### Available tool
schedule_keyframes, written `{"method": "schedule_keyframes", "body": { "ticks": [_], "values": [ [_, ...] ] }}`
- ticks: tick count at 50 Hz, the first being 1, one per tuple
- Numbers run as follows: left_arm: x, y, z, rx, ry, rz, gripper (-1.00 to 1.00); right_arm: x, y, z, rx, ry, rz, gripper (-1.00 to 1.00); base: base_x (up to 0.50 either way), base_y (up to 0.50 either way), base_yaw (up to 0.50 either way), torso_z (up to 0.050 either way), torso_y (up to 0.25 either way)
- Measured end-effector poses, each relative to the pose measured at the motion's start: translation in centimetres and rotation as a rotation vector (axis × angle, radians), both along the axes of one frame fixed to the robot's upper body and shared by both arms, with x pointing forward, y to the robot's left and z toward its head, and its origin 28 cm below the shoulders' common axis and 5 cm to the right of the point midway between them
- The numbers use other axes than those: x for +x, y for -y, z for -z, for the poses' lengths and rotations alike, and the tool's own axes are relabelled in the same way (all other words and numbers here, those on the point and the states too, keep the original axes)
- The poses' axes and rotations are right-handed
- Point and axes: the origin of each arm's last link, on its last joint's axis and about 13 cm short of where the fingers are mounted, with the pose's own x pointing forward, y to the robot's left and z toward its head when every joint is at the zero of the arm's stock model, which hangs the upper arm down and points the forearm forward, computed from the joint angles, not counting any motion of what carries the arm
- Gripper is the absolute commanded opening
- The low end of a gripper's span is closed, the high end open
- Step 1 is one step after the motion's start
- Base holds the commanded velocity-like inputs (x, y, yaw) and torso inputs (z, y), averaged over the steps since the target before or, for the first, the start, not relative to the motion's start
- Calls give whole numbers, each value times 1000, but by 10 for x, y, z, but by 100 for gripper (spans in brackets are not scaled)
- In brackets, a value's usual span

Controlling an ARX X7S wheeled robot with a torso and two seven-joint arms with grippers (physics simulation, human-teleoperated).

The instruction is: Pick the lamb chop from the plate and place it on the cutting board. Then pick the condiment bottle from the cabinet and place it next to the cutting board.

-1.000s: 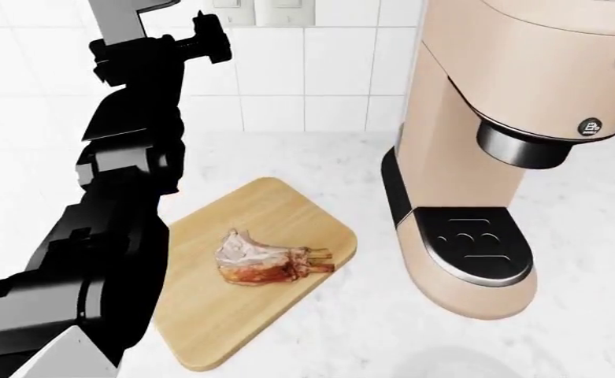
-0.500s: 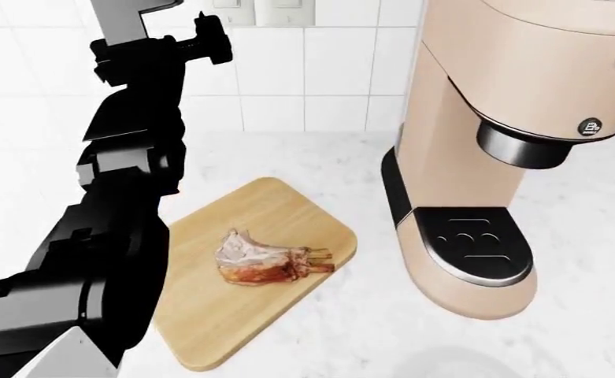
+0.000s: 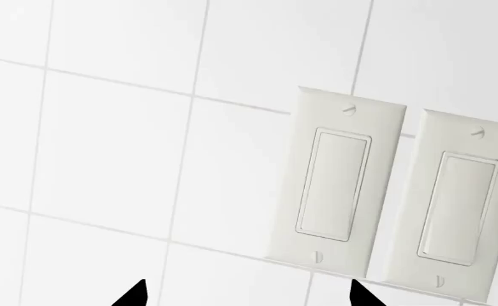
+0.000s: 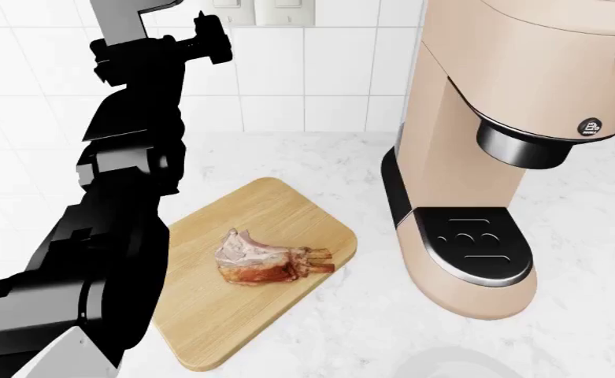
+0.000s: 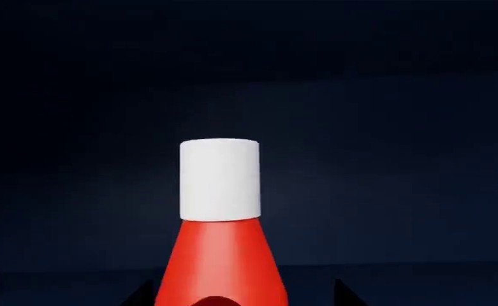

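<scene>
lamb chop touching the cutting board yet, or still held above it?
Touching. The head view shows the lamb chop lying flat on the cutting board, no gap beneath it and no gripper near it.

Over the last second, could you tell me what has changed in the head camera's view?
Nothing has visibly moved. The lamb chop lies in the same spot on the cutting board, the left arm stays raised toward the tiled wall, and the coffee machine is unchanged. Only a faint curved edge at the bottom of the view looks slightly clearer now.
</scene>
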Motion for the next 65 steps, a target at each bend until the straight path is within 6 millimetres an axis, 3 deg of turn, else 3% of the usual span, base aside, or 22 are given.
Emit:
{"method": "schedule_keyframes", "body": {
  "ticks": [13,14,38,65],
  "values": [
    [0,0,0,-3,3,1,100,18,2,8,23,-94,-34,100,0,0,0,0,0],
    [0,0,-1,-3,3,1,100,18,2,8,26,-96,-36,-100,0,0,0,0,0],
    [0,0,0,-5,6,2,100,17,3,7,38,-99,-41,-100,0,0,0,0,0],
    [0,0,0,-5,4,4,100,-31,-3,-12,6,159,-86,-100,0,0,0,0,0]
  ]
}}
